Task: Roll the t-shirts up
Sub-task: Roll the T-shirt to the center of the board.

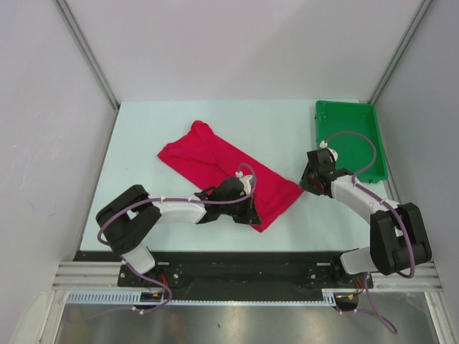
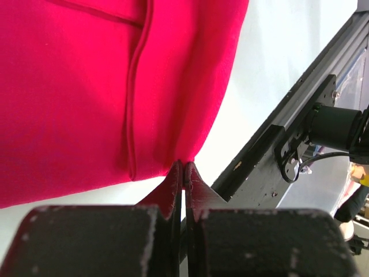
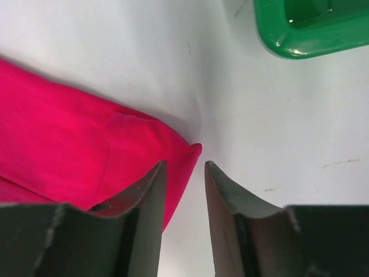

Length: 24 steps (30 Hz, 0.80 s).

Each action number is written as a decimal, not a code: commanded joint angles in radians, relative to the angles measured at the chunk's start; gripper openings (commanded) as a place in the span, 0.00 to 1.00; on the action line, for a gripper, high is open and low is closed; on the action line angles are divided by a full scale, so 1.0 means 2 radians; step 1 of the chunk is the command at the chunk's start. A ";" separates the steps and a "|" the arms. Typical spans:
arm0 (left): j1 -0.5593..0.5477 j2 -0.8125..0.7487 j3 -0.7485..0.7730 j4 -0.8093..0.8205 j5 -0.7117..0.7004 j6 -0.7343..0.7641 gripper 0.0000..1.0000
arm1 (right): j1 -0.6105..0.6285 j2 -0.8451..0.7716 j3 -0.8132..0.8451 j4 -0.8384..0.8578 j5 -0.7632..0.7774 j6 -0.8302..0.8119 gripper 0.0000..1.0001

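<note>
Crimson cotton t-shirt [image 1: 215,161], folded strip. Left gripper [image 2: 183,167] pinches its near corner. Right gripper [image 3: 184,165], part-open and empty, straddles the right corner, likely to start rolling.

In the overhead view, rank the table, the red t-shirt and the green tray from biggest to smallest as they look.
1. table, by far the largest.
2. red t-shirt, lying as a long folded strip.
3. green tray, which covers clearly less area than the shirt.
</note>
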State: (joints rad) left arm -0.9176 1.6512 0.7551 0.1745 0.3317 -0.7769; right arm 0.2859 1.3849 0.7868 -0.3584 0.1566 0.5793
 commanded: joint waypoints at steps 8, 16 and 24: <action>0.004 -0.023 -0.005 0.006 -0.008 0.004 0.00 | 0.000 0.022 -0.002 0.027 0.000 0.005 0.26; 0.004 -0.027 -0.009 0.004 -0.013 0.006 0.00 | 0.012 0.027 0.015 0.025 0.001 0.003 0.00; 0.004 -0.034 -0.013 -0.001 -0.018 0.010 0.00 | 0.031 0.046 0.042 0.030 0.008 0.009 0.00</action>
State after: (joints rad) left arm -0.9176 1.6344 0.7410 0.1707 0.3164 -0.7753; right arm 0.3271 1.4647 0.8101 -0.3214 0.1509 0.5842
